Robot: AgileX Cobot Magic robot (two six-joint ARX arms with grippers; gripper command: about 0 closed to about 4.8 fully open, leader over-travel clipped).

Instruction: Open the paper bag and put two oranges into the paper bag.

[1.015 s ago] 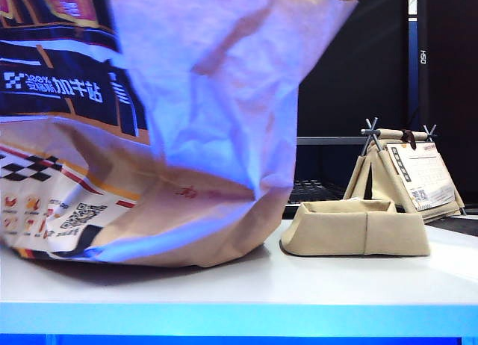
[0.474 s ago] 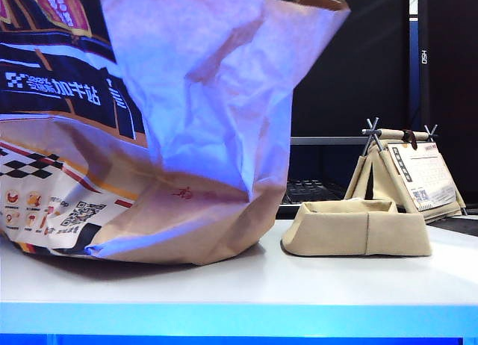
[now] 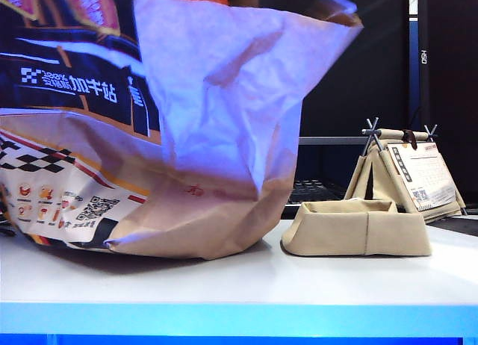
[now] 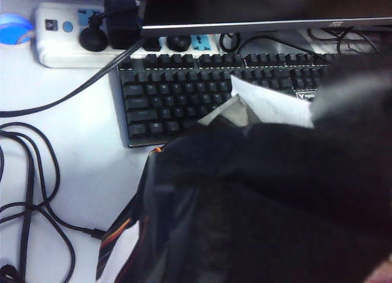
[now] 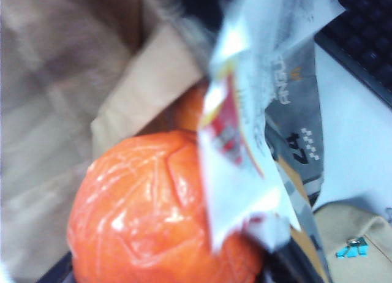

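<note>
Your paper bag (image 3: 187,136), printed with white Chinese characters and a QR code, stands at nine o'clock on the worktop (image 3: 299,285), your right pincer (image 5: 165,267) half-open around an orange (image 5: 147,209) at its mouth, which its wrist view shows, while your left pincer, shut, is hidden behind dark folds.

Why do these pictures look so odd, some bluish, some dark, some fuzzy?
Exterior view: cold blue-violet light tints the paper bag, whose top edge smears; the fabric tray stays sharp. Left wrist view: a dark, unfocused mass fills the near half, while the keyboard beyond is crisp. Right wrist view: the orange is close, glossy with glare, and soft.
</note>
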